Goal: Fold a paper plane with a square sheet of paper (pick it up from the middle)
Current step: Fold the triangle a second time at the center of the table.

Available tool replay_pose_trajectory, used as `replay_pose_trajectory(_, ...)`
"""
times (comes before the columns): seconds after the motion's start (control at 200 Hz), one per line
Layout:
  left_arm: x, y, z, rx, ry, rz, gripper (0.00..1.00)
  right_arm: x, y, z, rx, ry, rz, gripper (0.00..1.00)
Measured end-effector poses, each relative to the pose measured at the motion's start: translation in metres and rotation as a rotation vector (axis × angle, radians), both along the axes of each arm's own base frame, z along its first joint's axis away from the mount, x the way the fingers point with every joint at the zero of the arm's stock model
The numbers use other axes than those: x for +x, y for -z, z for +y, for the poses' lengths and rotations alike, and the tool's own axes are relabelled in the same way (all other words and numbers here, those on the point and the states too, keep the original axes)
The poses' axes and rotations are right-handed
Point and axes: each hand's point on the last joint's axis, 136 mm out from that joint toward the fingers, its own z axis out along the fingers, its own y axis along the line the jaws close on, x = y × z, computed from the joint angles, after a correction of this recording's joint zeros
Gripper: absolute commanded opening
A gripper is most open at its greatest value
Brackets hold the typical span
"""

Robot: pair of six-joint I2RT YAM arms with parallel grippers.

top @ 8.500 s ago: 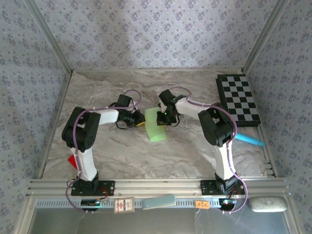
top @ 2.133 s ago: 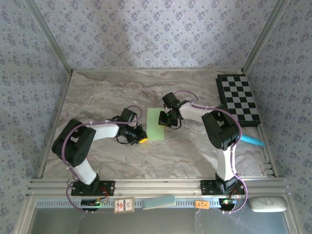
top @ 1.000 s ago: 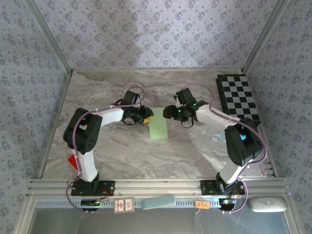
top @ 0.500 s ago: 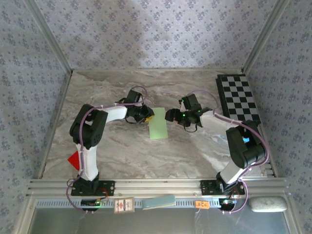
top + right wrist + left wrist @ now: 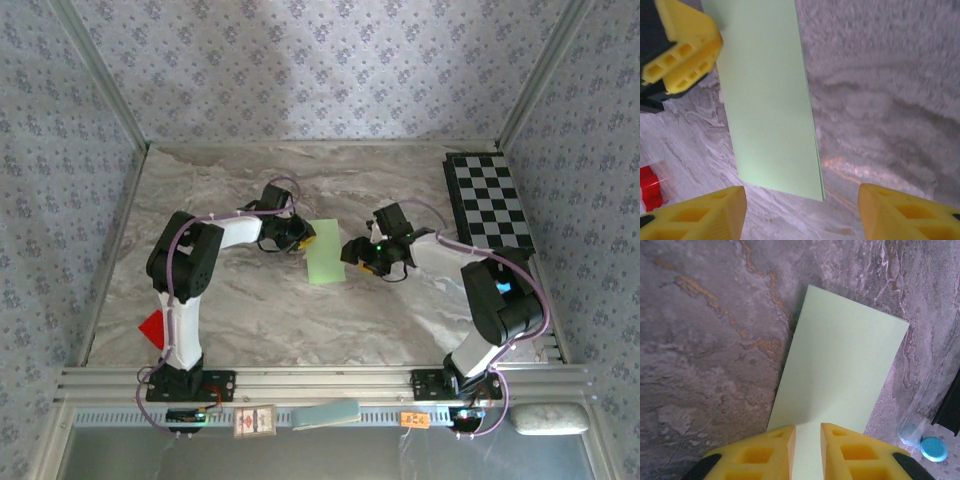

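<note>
The pale green sheet of paper (image 5: 325,251) lies flat on the marble table as a narrow folded rectangle, its long side running away from the arms. My left gripper (image 5: 303,240) sits at the sheet's far left corner. In the left wrist view its yellow fingers (image 5: 765,452) stand a narrow gap apart over the paper (image 5: 840,370), with nothing pinched between them; the gripper (image 5: 808,432) is low over the sheet. My right gripper (image 5: 354,252) is just right of the sheet, wide open (image 5: 802,200), apart from the paper (image 5: 765,100).
A black-and-white checkerboard (image 5: 490,205) lies at the back right. A red piece (image 5: 152,328) sits by the left arm's base. A light-blue card (image 5: 327,413) and a pale grey lump (image 5: 545,418) rest on the front rail. A blue cap (image 5: 933,448) lies beyond the sheet.
My right gripper has drawn back from the sheet's far end toward the near right. The left gripper stayed at the sheet's far left corner, and its jaws widened a little.
</note>
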Motion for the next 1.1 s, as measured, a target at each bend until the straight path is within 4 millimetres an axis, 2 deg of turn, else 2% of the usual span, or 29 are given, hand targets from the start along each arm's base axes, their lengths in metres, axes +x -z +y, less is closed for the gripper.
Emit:
replay_pose_trajectory(0.32, 0.000, 0.001, 0.001, -0.040, -0.016, 0.008, 0.21, -0.023, 0.013, 0.012, -0.017, -0.014, 0.094, 0.55)
replay_pose_trajectory(0.6, 0.000, -0.001, 0.001, -0.061, -0.026, 0.016, 0.21, -0.034, 0.024, 0.018, -0.058, -0.017, 0.136, 0.52)
replay_pose_trajectory(0.9, 0.001, 0.000, 0.001, -0.069, -0.032, 0.029, 0.19, -0.029, 0.025, 0.021, -0.057, -0.005, 0.145, 0.46)
replay_pose_trajectory(1.104, 0.000, 0.001, 0.001, -0.071, -0.030, 0.047, 0.18, -0.025, 0.027, 0.022, -0.063, 0.002, 0.145, 0.45)
